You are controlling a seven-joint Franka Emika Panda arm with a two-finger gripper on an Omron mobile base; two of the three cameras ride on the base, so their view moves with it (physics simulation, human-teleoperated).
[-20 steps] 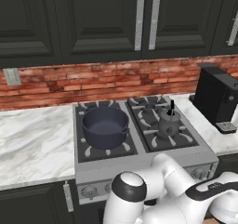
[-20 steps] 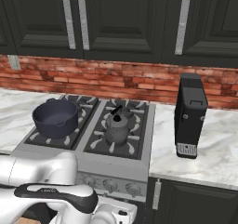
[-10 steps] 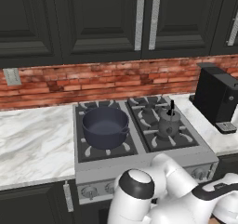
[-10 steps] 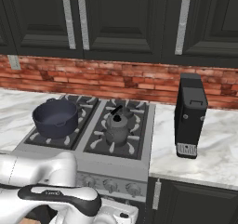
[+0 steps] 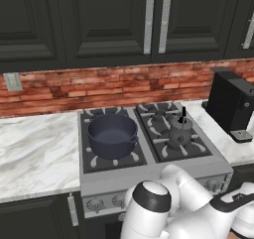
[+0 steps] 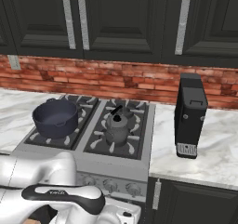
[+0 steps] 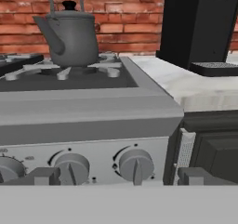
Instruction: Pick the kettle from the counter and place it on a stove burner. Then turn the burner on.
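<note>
Since the earlier frame our arm has swung slightly lower. The squat dark-grey metal kettle point(image 7: 70, 36) sits on the round black burner point(image 7: 76, 71) above our hand point(image 7: 120, 177), wide open and empty; next we grip a knob point(image 7: 135, 164).

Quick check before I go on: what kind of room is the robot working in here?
A home-style kitchen, rendered in simulation. A steel gas stove sits between white marble counters, with a kettle and a dark-blue pot on its burners, a black coffee machine beside it, and a brick backsplash under dark cabinets.
</note>
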